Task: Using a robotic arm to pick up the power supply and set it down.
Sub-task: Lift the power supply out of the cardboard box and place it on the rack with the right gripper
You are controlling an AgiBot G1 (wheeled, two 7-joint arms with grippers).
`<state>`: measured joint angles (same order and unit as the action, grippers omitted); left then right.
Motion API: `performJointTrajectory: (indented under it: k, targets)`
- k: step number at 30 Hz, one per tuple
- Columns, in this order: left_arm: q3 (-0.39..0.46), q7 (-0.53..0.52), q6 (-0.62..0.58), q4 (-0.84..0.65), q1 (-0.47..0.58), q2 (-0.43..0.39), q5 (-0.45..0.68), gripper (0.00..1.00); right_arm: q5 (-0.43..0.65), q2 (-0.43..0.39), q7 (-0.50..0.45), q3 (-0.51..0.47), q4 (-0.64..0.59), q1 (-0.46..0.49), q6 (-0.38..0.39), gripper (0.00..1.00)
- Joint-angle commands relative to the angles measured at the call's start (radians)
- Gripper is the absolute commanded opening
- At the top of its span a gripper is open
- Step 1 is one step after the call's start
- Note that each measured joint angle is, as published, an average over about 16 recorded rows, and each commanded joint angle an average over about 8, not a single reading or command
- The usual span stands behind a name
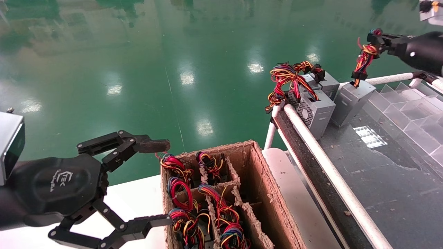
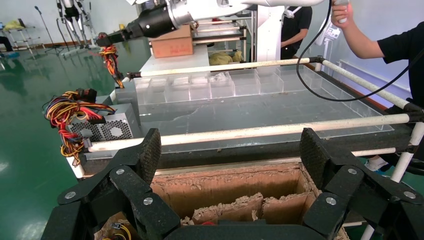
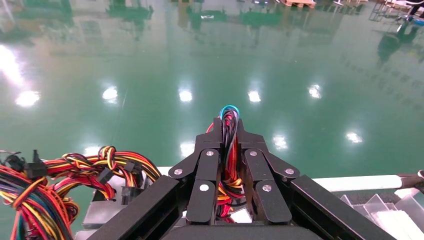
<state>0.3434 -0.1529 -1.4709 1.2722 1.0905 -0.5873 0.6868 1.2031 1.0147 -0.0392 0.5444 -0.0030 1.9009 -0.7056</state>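
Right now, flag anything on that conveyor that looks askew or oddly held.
The power supply sits tilted on the conveyor's far end, leaning beside the vented grey box. The right pincer grips it only by its wire bundle, not the case. The left pincer hangs open over the cardboard box.

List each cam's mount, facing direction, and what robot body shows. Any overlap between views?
Head: on the head, looking down at the cardboard box and rail table; both arms show.
Left wrist: over the open left end effector, facing the table.
Right wrist: behind the right end effector, shut on the power supply's wires, facing the green floor.
Shared: head and left wrist both show the vented grey box.
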Motion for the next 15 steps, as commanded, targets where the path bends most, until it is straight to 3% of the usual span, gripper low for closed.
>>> performJointTrajectory:
  k: [1,15]
  targets:
    - [0.000,0.000,0.000,0.000,0.000,0.000,0.000,1.00,0.001,-0.010,-0.004,0.001,0.001,0.006,-0.017,0.00]
    - [0.000,0.000,0.000,0.000,0.000,0.000,0.000,1.00,0.053,-0.085,-0.034,0.037,0.002,0.044,-0.180,0.00]
